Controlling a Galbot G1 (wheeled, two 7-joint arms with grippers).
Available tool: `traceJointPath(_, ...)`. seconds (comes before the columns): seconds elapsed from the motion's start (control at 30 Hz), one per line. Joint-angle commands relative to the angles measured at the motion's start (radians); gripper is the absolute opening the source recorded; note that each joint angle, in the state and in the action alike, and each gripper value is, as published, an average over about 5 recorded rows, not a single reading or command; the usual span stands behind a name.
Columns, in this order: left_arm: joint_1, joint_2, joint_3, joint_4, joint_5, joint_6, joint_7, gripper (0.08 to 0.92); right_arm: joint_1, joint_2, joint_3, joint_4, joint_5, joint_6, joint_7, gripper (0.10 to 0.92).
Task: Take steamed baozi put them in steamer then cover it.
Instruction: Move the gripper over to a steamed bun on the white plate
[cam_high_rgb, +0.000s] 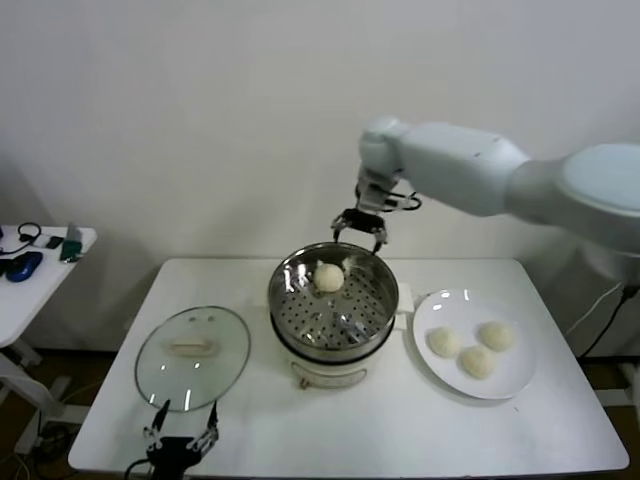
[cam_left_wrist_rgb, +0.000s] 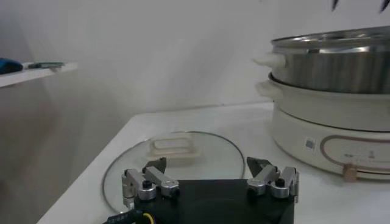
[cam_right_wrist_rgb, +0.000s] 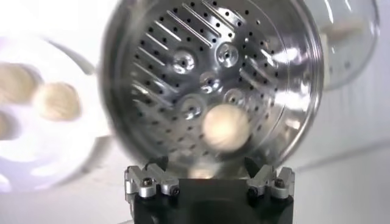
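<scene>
The steel steamer (cam_high_rgb: 333, 318) stands on its cream cooker base at the table's middle. One baozi (cam_high_rgb: 329, 277) lies in it near the far rim and also shows in the right wrist view (cam_right_wrist_rgb: 225, 126). Three baozi (cam_high_rgb: 443, 342) (cam_high_rgb: 495, 335) (cam_high_rgb: 476, 362) lie on the white plate (cam_high_rgb: 522, 378) to the right. My right gripper (cam_high_rgb: 360, 230) hangs open and empty just above the steamer's far rim (cam_right_wrist_rgb: 206, 164). The glass cover (cam_high_rgb: 192, 356) lies flat on the table left of the steamer. My left gripper (cam_high_rgb: 181, 430) is open and empty at the table's front edge, just before the cover (cam_left_wrist_rgb: 207, 166).
A small side table (cam_high_rgb: 35, 275) with a few small items stands off to the left. A white wall is behind the table. The steamer's side (cam_left_wrist_rgb: 335, 61) and cooker base (cam_left_wrist_rgb: 329, 131) rise close to my left gripper.
</scene>
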Motion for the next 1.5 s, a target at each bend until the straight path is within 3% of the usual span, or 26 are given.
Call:
traceJointPath(0.03,-0.003,-0.002,0.002,-0.009,0.002,-0.001,0.002,0.823,0.309,-0.372,-0.413,0.420,0.382,-0.525,0.034,0.823)
traceJointPath(0.2,-0.007,0.000,0.003,-0.010,-0.002,-0.001,0.004,0.823,0.211,-0.514,-0.390,0.587,0.409,-0.734,0.147,0.823)
traceJointPath(0.33,-0.014,0.002,0.000,-0.007,-0.007,0.000,0.004,0.823,0.033,-0.560,-0.269,0.607,0.364,-0.821,0.223,0.823)
traceJointPath(0.67,-0.012,0.006,-0.001,0.005,-0.002,-0.001,0.005,0.823,-0.328,-0.485,0.011,0.363,0.114,-0.861,0.287,0.823)
traceJointPath(1.33,-0.013,0.006,0.005,0.026,0.003,-0.007,0.002,0.823,-0.551,-0.370,0.213,0.163,0.002,-0.859,0.315,0.822)
traceJointPath(1.5,-0.012,0.005,0.002,0.024,0.003,-0.007,0.000,0.823,-0.541,-0.372,0.206,0.167,0.003,-0.856,0.293,0.743)
